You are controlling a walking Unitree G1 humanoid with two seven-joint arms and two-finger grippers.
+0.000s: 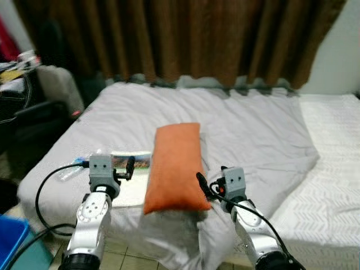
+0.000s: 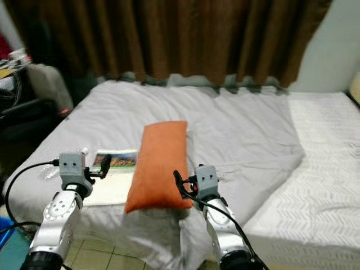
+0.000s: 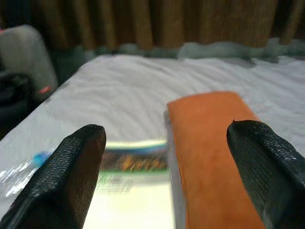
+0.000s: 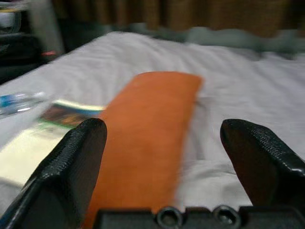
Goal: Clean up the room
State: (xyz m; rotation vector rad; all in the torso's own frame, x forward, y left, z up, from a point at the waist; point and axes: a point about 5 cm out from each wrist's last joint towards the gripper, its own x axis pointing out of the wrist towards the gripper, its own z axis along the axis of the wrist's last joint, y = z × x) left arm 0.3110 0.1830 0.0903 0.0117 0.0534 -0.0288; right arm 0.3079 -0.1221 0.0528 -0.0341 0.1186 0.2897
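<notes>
Approaching the bed, both hands released and holding nothing.
Lying lengthwise near the bed's foot edge: orange pillow, left hand at its 9 o'clock, right hand at its 4 o'clock; likely needing a two-sided grasp next, minding the magazine alongside.

- Brown curtains hang across the back, behind the bed.
- White wall at the right, beside the curtains.
- Dark chair at the left, near the bed's edge.
- Blue bin on the tiled floor, lower left.
</notes>
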